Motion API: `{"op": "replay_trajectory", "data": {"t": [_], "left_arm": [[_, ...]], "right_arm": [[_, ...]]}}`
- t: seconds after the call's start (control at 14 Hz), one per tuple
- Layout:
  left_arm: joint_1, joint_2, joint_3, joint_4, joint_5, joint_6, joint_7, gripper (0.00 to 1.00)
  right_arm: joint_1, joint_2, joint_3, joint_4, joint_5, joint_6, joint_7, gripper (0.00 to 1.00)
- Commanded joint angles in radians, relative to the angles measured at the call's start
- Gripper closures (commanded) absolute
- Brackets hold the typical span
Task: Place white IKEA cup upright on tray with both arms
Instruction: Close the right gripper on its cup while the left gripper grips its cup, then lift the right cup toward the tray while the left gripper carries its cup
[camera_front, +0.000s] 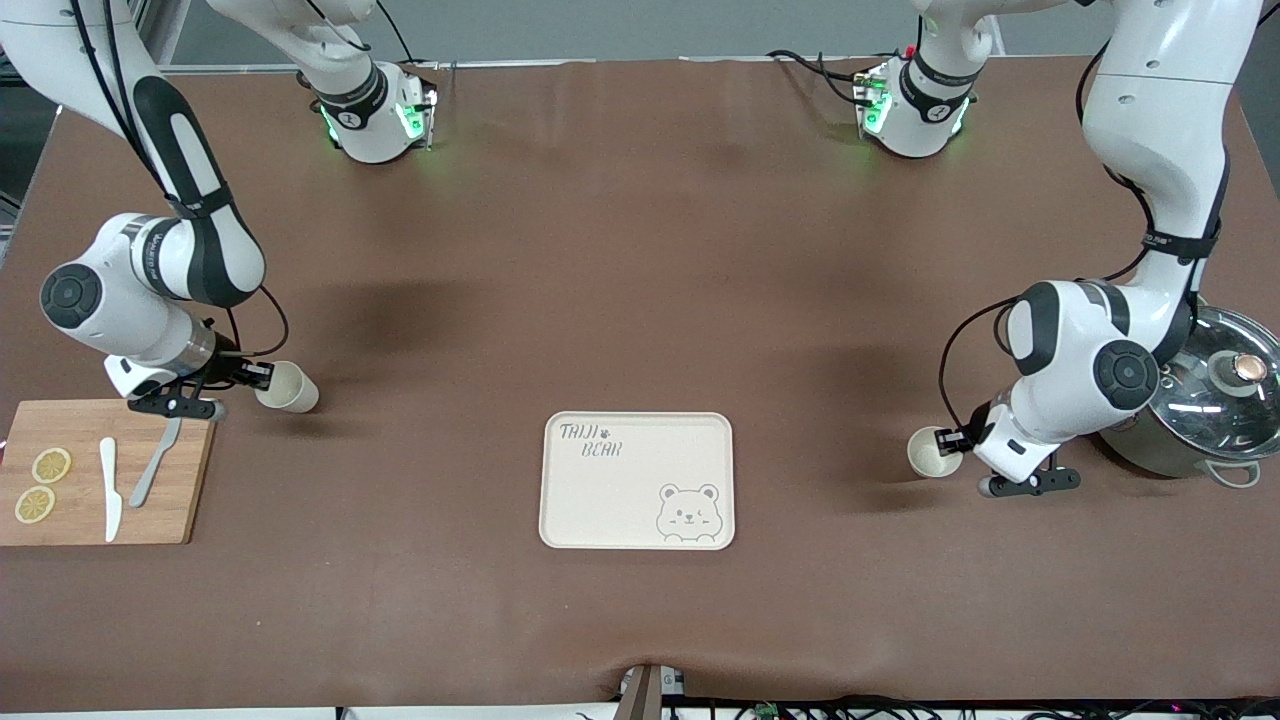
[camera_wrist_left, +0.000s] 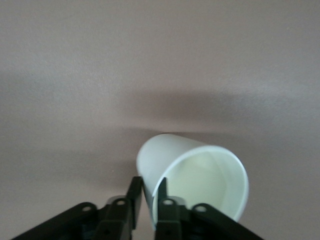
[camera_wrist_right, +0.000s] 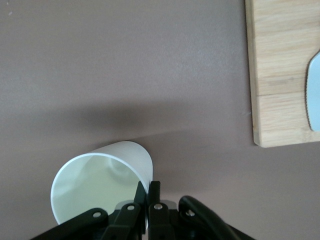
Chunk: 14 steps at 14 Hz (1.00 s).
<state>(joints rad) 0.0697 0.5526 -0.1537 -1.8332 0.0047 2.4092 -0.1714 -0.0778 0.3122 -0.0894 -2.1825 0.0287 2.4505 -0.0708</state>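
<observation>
So there are actually two white plastic cups here, one per arm, and both are upright rather than tipped on their sides. The right gripper (camera_front: 258, 376) is near the table edge at the right arm's end, just beside the wooden cutting board (camera_front: 180, 520), with its fingers pinched on the rim wall of the right arm's white cup (camera_front: 288, 387). The left gripper (camera_front: 955, 442) is toward the left arm's end, beside the steel pot with a glass lid (camera_front: 1205, 400), closing the same way on the left arm's white cup (camera_front: 933, 452). The cream rectangular tray with the bear drawing (camera_front: 600, 500) sits empty about midway between them, closer to the front-camera edge of the table, so each cup lies roughly a matching stretch from it and neither arm is obviously nearer. My read is that the key thing is the cups' long axes: both run roughly upright, so neither wrist will need to rotate to stand its cup on its base before setting it down. The front view shows the layout and the tray, which neither wrist view catches. The wrist views show the grip itself: one finger inside and one outside the rim on the left cup (camera_wrist_left: 192, 182) and right cup (camera_wrist_right: 100, 182), plus a grey knife blade (camera_wrist_right: 314, 90) on the board corner (camera_wrist_right: 280, 70).
</observation>
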Motion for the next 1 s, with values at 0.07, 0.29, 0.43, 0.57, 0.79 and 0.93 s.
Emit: {"op": "replay_trajectory", "data": {"t": [0.07, 0.29, 0.43, 0.57, 0.79, 0.93], "left_arm": [[0.002, -0.022, -0.001, -0.035, 0.032, 0.028, -0.02, 1.0], [-0.001, -0.043, -0.003, -0.029, 0.032, 0.015, -0.022, 1.0], [-0.001, -0.069, -0.006, -0.008, 0.032, -0.033, -0.017, 1.0], [-0.002, -0.074, -0.033, 0.058, 0.029, -0.105, -0.022, 1.0], [-0.014, -0.071, -0.067, 0.144, 0.018, -0.182, -0.028, 1.0], [-0.027, -0.066, -0.09, 0.217, 0.017, -0.264, -0.031, 1.0]], "right_arm": [[0.01, -0.031, 0.007, 0.004, 0.028, -0.042, 0.009, 1.0], [0.015, -0.038, 0.007, 0.039, 0.042, -0.115, 0.009, 1.0], [0.015, -0.051, 0.007, 0.087, 0.042, -0.212, 0.009, 1.0], [0.015, -0.051, 0.007, 0.144, 0.048, -0.301, 0.011, 1.0], [0.015, -0.053, 0.005, 0.223, 0.05, -0.417, 0.011, 1.0], [0.016, -0.051, 0.007, 0.283, 0.053, -0.5, 0.012, 1.0]]}}
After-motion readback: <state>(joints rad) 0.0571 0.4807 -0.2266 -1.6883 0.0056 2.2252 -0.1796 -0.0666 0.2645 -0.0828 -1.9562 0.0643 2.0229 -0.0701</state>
